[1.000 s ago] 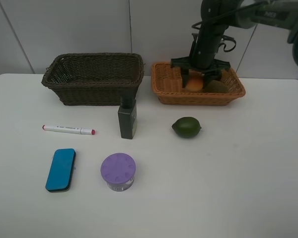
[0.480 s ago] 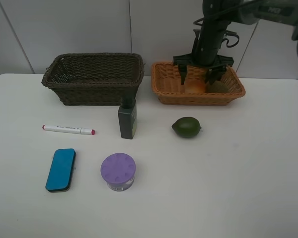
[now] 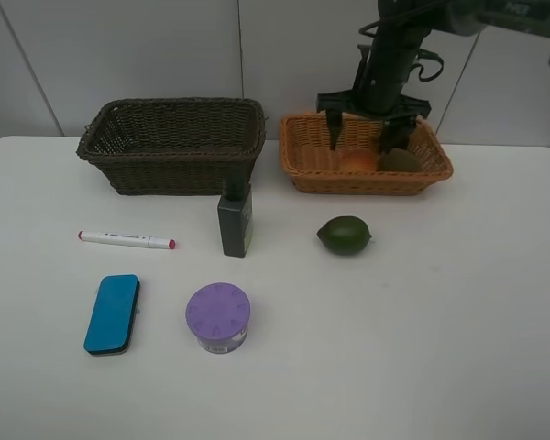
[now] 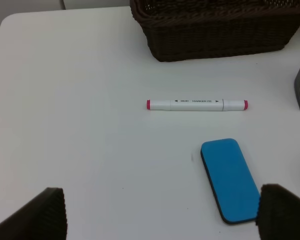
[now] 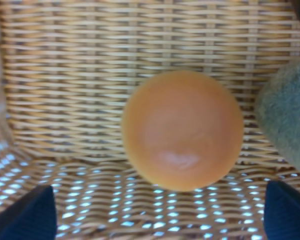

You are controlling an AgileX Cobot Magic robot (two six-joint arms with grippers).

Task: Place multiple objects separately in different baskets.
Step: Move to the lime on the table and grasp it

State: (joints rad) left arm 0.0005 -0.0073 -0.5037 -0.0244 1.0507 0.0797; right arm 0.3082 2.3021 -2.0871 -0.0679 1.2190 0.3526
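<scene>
Your right claw [image 3: 359,140] hangs released over the light orange basket [image 3: 367,184], fingers spread and empty. The peach [image 3: 357,162] lies untouched on the weave below it, with the kiwi [image 3: 400,160] just beside it at 3 o'clock. The lime [image 3: 345,235] sits on the table [image 3: 440,321] at 6 o'clock of that basket. The dark green bottle [image 3: 235,220] stands upright at the lime's 9 o'clock, before the dark brown basket [image 3: 170,165]. The marker [image 3: 126,240] lies at the bottle's 9 o'clock, the jar [image 3: 217,314] at its 6, and the eraser [image 3: 112,313] at the jar's 9. Your left claw [image 4: 165,215] hovers near the marker and eraser, also spread and empty.
</scene>
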